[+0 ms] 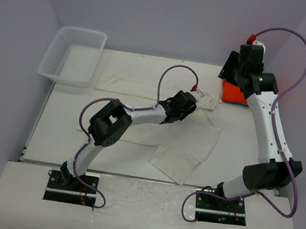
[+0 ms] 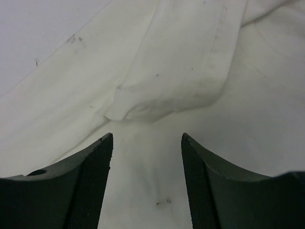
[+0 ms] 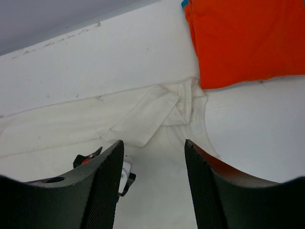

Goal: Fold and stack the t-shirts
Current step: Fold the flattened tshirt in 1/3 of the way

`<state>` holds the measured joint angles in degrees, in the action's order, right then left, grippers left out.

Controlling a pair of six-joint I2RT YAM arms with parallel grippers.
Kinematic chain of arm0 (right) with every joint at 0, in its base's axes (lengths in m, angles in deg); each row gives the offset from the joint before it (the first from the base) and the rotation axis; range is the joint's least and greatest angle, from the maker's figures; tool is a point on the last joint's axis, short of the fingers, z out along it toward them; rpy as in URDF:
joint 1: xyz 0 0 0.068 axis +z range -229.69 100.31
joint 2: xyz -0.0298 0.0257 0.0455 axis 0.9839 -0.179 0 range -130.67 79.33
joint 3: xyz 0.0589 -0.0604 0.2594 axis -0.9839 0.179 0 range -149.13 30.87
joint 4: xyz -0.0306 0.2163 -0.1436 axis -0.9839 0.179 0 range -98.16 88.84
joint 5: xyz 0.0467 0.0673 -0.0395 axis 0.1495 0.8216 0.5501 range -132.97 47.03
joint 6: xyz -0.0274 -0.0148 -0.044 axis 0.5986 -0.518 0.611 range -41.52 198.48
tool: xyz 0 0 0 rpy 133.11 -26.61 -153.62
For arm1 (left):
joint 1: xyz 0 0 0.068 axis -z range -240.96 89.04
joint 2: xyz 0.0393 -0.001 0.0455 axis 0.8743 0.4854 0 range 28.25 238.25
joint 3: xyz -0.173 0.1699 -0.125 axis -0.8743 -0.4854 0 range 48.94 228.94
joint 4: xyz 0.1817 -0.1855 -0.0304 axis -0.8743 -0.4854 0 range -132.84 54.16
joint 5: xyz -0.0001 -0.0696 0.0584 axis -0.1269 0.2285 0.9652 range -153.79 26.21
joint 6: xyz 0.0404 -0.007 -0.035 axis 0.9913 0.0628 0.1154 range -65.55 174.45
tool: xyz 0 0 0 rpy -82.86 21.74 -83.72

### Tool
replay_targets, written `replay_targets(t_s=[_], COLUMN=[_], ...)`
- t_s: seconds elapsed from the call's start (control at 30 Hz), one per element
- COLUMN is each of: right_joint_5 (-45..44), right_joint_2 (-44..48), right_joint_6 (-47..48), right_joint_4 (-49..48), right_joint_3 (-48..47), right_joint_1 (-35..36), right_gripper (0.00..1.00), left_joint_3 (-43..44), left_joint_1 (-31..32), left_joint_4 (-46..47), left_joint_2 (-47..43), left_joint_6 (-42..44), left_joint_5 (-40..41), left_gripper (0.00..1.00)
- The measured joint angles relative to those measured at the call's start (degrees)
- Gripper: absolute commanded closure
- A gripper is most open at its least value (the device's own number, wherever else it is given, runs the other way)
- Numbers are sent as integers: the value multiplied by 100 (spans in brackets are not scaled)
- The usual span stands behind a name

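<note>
Bright, even, diffuse overhead light; soft faint shadows beneath left arm (image 1: 147,112) on table (image 1: 54,135). No glare. Cream t-shirt (image 2: 190,57) ahead of left gripper (image 2: 147,138) dim and greyish; close fingers (image 2: 93,186) dark, slightly soft.

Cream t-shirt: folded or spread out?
Mostly spread and rumpled: the cream t-shirt sprawls across the table, with only one sleeve doubled over onto its body, ahead of the open left gripper.

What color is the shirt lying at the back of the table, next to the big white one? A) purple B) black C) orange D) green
C: the right wrist view shows a bright orange t-shirt lying just past the edge of the cream t-shirt.
</note>
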<state>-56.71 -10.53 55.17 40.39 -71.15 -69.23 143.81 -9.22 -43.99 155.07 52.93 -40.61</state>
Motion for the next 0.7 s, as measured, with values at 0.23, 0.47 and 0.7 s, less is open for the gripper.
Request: replay_targets(t_s=[0.23,0.47,0.7], right_joint_5=[-33,-24,-24], right_joint_2=[212,184,249], right_joint_6=[39,39,39], right_joint_4=[-2,33,28], right_joint_3=[293,551,612], right_joint_1=[-4,-35,-42], right_gripper=[45,45,45], left_joint_3=[66,413,898], left_joint_1=[210,516,647], left_joint_4=[470,678,680], left_joint_2=[348,372,654], left_joint_6=[398,592,678], left_joint_5=[538,734,684], left_gripper=[41,41,41])
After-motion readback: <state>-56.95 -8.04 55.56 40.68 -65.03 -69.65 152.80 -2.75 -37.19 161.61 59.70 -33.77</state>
